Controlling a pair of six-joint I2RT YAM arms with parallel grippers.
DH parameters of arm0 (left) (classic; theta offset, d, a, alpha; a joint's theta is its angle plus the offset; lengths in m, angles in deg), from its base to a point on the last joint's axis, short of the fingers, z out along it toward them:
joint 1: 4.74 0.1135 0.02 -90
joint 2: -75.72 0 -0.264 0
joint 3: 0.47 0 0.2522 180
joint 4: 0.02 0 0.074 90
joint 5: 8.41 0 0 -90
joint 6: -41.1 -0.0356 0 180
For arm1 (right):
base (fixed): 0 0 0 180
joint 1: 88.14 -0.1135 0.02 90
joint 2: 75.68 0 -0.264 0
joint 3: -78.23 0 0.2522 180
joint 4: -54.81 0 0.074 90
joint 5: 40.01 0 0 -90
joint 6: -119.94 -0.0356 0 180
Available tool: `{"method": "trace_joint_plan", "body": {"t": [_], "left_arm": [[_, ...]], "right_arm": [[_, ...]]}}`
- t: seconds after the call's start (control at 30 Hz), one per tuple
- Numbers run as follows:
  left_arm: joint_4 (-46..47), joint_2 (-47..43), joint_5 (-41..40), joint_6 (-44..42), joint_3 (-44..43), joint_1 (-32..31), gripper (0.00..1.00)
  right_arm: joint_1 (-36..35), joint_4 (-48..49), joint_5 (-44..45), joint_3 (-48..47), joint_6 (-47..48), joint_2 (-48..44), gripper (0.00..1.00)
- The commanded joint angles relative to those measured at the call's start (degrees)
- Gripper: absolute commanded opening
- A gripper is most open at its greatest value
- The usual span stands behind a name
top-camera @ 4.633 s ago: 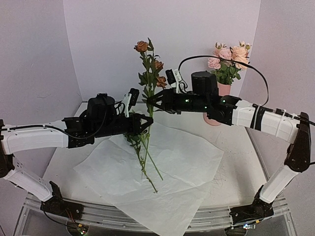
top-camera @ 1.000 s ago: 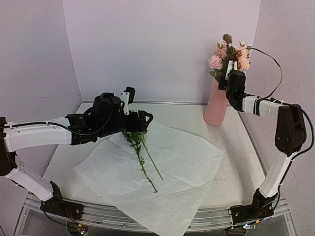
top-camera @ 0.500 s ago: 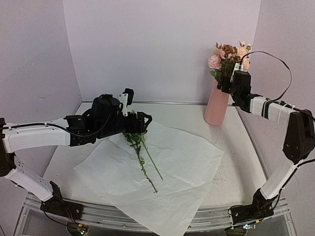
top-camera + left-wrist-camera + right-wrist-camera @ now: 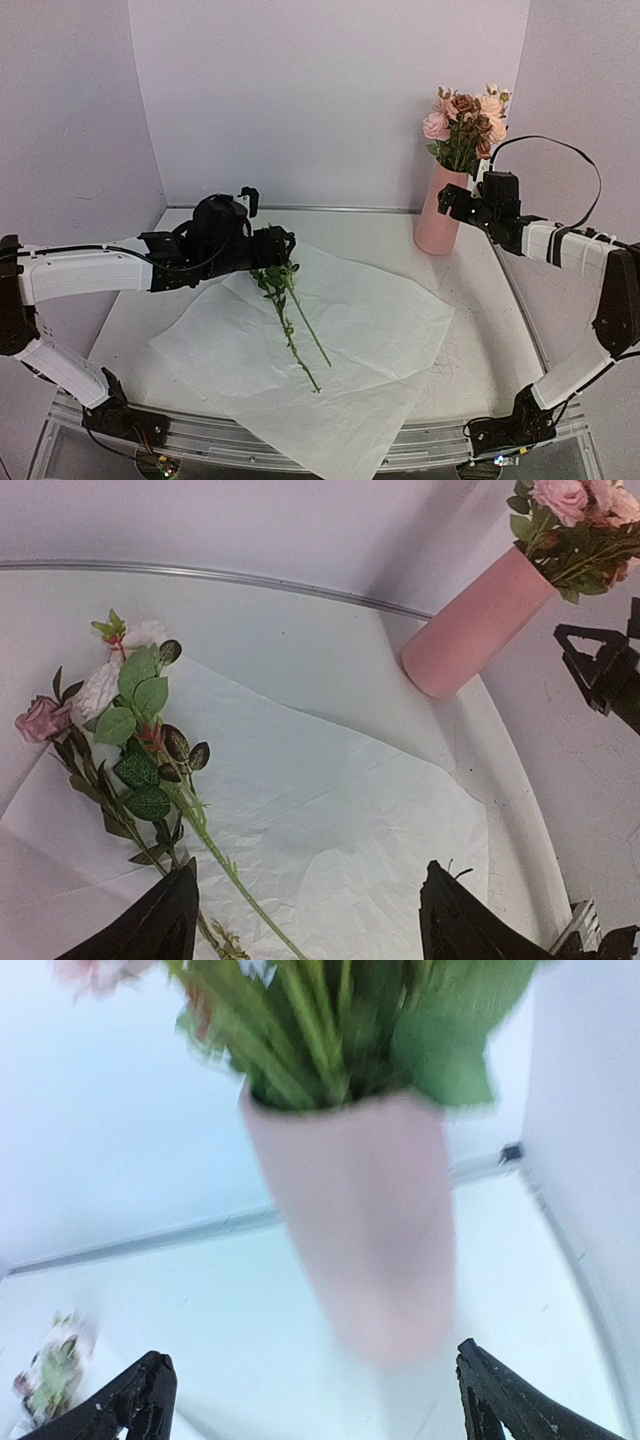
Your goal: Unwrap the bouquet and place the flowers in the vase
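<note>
**Pink vase filled with roses, loose stems lying on white paper**

A white counter (image 4: 130, 310) is covered across its middle by a large sheet of crumpled white paper (image 4: 380, 330), spread flat and reaching over the near edge. At the far right corner, off the paper, a tall slender matte pink vase (image 4: 438, 215) is stood upright. A bunch of pink, cream and brownish roses with green leaves (image 4: 465, 112) is held in its mouth.

On the left part of the paper, artificial roses in cream and pale pink on long thin green stems (image 4: 277, 282) are laid flat. Their heads are pointed to the far left and their stems are run towards the near edge.

The left end effector (image 4: 280, 245) is hung just above the leafy part of these stems, released, with its fingers spread wide and nothing grasped between them. The right end effector (image 4: 452, 203) is seen just beside the vase, on its right. It is likewise released, with its fingers wide apart and clear of the vase wall, though the wrist view is blurred.
</note>
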Motion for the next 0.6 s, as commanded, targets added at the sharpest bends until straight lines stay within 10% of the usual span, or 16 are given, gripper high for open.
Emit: {"method": "trace_joint_plan", "body": {"t": [0.0, 0.57], "left_arm": [[-2.4, 3.7, -0.2, 3.8, -2.9, 0.5, 0.66], [-5.0, 18.0, 6.1, 12.3, -7.7, 1.9, 0.52]], "right_arm": [[-0.6, 4.6, -21.2, 5.0, -8.8, -2.8, 0.98], [-27.6, -2.0, -18.9, 3.4, -8.5, 8.1, 0.70]]}}
